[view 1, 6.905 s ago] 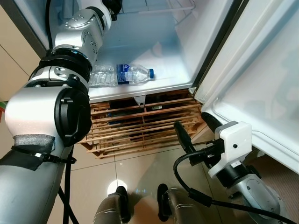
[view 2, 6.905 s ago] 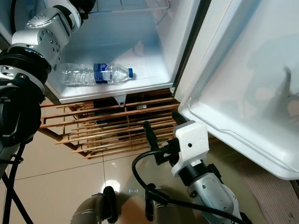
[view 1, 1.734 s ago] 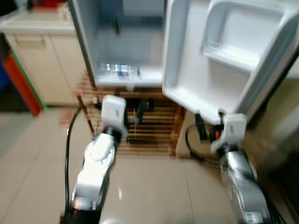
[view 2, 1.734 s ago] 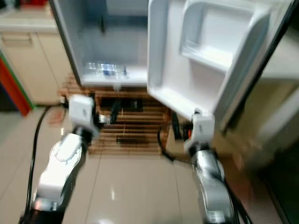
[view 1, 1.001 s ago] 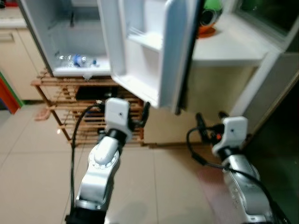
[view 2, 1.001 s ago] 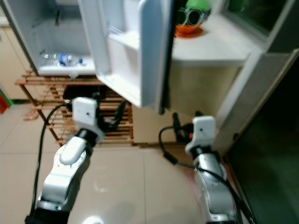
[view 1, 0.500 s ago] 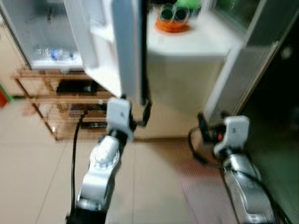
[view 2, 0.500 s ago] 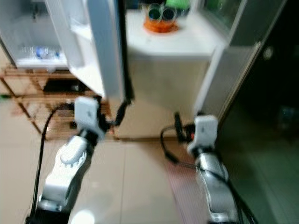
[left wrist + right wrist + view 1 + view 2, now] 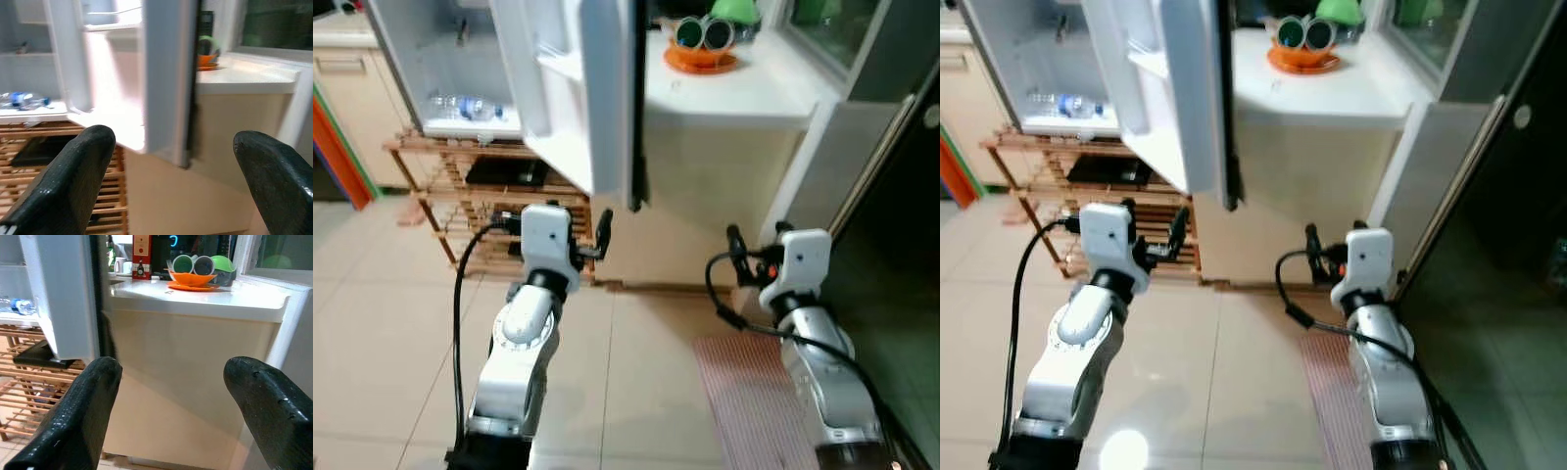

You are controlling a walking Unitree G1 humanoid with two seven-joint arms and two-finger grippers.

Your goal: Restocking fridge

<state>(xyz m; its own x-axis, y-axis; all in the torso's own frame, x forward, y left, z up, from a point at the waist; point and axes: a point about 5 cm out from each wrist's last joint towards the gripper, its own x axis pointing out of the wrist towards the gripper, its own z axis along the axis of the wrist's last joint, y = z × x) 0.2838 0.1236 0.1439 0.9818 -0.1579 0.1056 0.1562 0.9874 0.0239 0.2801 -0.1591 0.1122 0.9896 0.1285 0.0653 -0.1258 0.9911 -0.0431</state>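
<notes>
The white fridge (image 9: pixel 431 69) stands open at the upper left. A clear water bottle (image 9: pixel 468 106) with a blue label lies on its bottom shelf. Its door (image 9: pixel 582 88) swings out toward me, edge-on. My left gripper (image 9: pixel 589 227) hangs open and empty in front of the door's lower corner. In the left wrist view its fingers (image 9: pixel 73 181) are spread wide. My right gripper (image 9: pixel 757 235) is open too, held low before the white counter (image 9: pixel 734 93). The right wrist view shows its fingers (image 9: pixel 83 411) apart with nothing between them.
A slatted wooden rack (image 9: pixel 460 196) holds the fridge up and carries dark items. An orange plate with upturned cups (image 9: pixel 703 39) sits on the counter. A red-striped mat (image 9: pixel 744 392) lies on the tiled floor. A dark glass door (image 9: pixel 901 245) borders the right.
I have backed away from the fridge and turned right, so the whole view has shifted. The left arm has come out of the fridge; the bottle stays on the shelf. Both grippers remain open.
</notes>
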